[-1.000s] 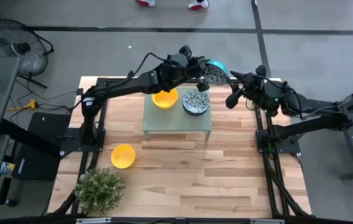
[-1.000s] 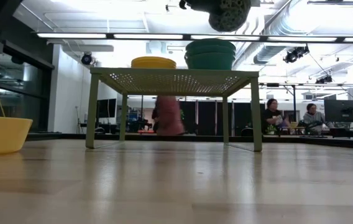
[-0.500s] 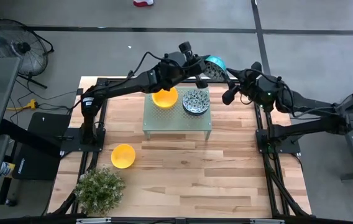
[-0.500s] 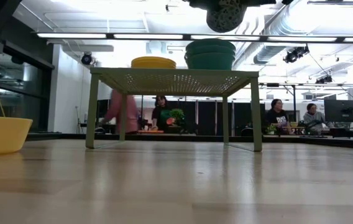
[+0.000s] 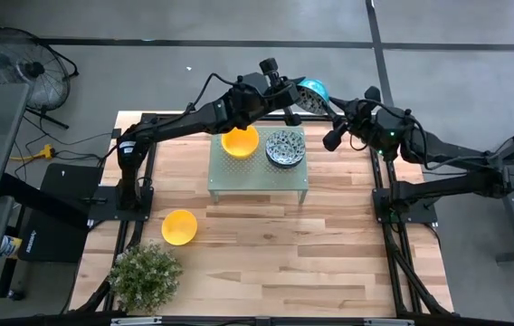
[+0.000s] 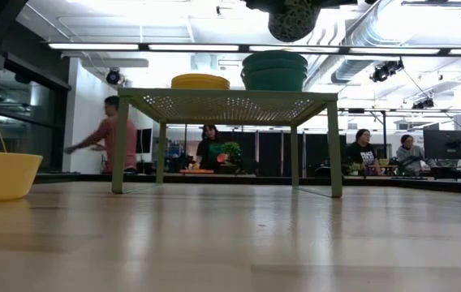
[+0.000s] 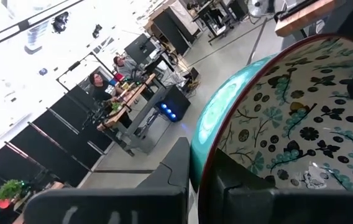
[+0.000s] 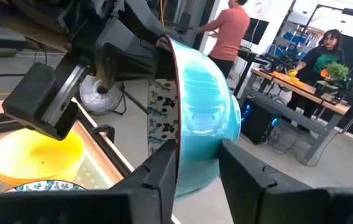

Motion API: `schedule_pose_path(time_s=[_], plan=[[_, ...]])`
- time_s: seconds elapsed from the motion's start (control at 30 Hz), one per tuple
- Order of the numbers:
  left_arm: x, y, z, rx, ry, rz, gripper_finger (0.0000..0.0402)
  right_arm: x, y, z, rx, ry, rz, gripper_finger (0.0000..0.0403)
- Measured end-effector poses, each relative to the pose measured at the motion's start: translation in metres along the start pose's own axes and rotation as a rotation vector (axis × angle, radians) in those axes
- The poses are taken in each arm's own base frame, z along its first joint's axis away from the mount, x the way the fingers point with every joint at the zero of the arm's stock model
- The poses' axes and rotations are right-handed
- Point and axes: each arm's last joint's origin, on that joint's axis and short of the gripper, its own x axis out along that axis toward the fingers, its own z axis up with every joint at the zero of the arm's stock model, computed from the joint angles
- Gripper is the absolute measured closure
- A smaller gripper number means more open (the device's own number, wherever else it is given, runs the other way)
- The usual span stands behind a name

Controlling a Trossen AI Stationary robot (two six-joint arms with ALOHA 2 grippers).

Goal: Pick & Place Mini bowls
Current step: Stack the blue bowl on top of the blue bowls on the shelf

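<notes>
- Up at the far edge, the left gripper (image 5: 295, 96) has a patterned bowl (image 5: 311, 95) pinched by its rim, held on edge in the air just past the stand's far right corner
- The left wrist view gets in close: one dark finger (image 7: 178, 167) outside the teal wall, the other inside against the patterned face of that bowl (image 7: 288, 124), fingers closed down to the thickness of the rim
- Here's the right gripper (image 5: 337, 116), right alongside; its wrist view shows its two fingers (image 8: 164, 171) straddling the lip of the same bowl (image 8: 201, 124), parted only a little, and contact is hard to judge, though they look snug on the rim
- So both pincers sit on one bowl, above the gap between the pale green stand (image 5: 257, 174) and the table's far edge, with floor beyond
- On the stand: a yellow bowl (image 5: 240, 141) on the left, a patterned stack (image 5: 285, 148) on the right, just beside each other
- The low view shows what the overhead cannot: the stack (image 6: 274, 70) is several teal bowls nested, the yellow pile (image 6: 200, 81) lower, and the held bowl (image 6: 294, 18) well clear above them
- Another yellow bowl (image 5: 179, 226) sits alone on the wood, near left, with the potted plant (image 5: 145, 274) nearer still
- The near right half of the table (image 5: 347, 263) is bare wood, plenty of room there
- People (image 6: 113, 134) show in the room behind
</notes>
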Motion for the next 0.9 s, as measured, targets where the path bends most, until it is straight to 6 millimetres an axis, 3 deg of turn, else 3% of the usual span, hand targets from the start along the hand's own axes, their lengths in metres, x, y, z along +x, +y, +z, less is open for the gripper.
schedule_pose_path(time_s=[0.23, 0.37, 0.63, 0.8, 0.9], plan=[[0.0, -0.001, -0.001, 0.021, 0.008, -0.011, 0.0394, 0.0, 0.001, -0.002, -0.02, 0.012, 0.047, 0.0392], [0.0, -0.001, -0.001, 0.028, 0.011, -0.016, 0.0394, 0.0, 0.002, -0.003, -0.016, 0.018, 0.049, 0.0401], [0.001, -0.002, -0.005, 0.036, 0.032, -0.04, 0.0394, -0.013, -0.004, -0.004, 0.032, 0.028, 0.075, 0.0397], [-0.002, -0.003, -0.008, 0.033, 0.033, -0.147, 0.0394, -0.037, -0.014, -0.009, -0.012, 0.069, 0.184, 0.0355], [-0.006, 0.004, -0.004, -0.073, 0.071, -0.193, 0.0394, -0.047, -0.018, -0.015, -0.059, 0.108, 0.225, 0.0327]])
